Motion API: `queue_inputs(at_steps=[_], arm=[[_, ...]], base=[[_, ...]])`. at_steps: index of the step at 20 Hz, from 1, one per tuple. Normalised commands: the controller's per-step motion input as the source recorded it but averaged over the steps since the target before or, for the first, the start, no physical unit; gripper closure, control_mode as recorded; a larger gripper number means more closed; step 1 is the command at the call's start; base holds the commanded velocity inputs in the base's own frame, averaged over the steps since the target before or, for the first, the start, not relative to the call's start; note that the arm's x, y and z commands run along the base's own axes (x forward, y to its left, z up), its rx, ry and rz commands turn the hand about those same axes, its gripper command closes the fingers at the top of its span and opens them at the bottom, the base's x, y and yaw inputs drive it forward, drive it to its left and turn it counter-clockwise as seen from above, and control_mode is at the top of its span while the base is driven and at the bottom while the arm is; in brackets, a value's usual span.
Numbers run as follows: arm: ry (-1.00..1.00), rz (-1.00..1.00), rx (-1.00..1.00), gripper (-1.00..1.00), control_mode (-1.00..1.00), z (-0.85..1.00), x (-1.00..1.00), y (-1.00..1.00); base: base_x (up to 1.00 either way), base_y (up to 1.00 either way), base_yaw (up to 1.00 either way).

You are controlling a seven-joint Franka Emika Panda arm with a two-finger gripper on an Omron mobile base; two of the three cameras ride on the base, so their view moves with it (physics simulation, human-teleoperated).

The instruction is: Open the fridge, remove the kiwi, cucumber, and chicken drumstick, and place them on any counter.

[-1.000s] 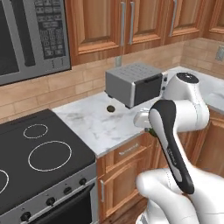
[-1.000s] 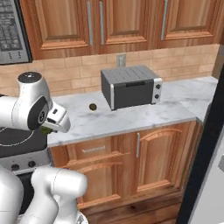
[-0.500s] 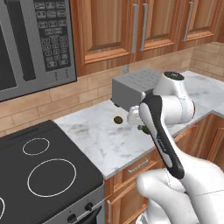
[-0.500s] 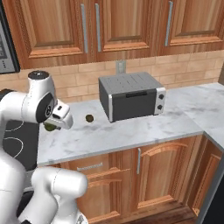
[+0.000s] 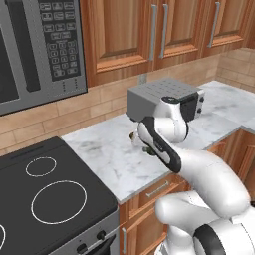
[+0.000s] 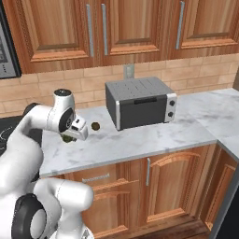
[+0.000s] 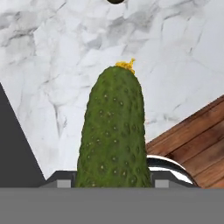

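Observation:
My gripper (image 6: 70, 136) is shut on the cucumber (image 7: 111, 131), a dark green bumpy one with a yellow tip. It hangs just above the white marble counter (image 6: 140, 144), near its front edge and close to the stove side. The cucumber (image 6: 67, 138) peeks out under the hand, and in the left base view the gripper (image 5: 147, 148) is half hidden behind my own arm. The kiwi (image 6: 95, 126), small and dark brown, lies on the counter a little beyond the gripper, left of the toaster oven; it also shows as the kiwi (image 7: 116, 1). The edge of the fridge shows at the lower right of the right base view; the chicken drumstick is out of view.
A grey toaster oven (image 6: 140, 102) stands at the back of the counter. The black stove top (image 5: 40, 199) adjoins the counter on the left, with the microwave (image 5: 35, 50) above it. Wooden wall cabinets (image 6: 93, 28) hang overhead. Bare marble (image 6: 196, 116) extends right of the toaster oven.
The whole picture has shifted, so the base has driven closer to the counter. The gripper still holds the cucumber, now low over the counter near the kiwi.

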Motion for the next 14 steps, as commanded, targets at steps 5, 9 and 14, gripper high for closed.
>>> queue_inputs(at_steps=[5,9,14], arm=[[0.01,0.00,-0.01,1.00,-1.00,-0.97,1.00,0.10],[-0.15,0.00,-0.11,1.00,-1.00,-0.70,0.66,0.13],[-0.12,0.00,-0.10,1.00,-1.00,-0.38,0.81,0.07]], base=[[0.00,0.00,0.00],[0.00,0.00,0.00],[0.00,0.00,0.00]])
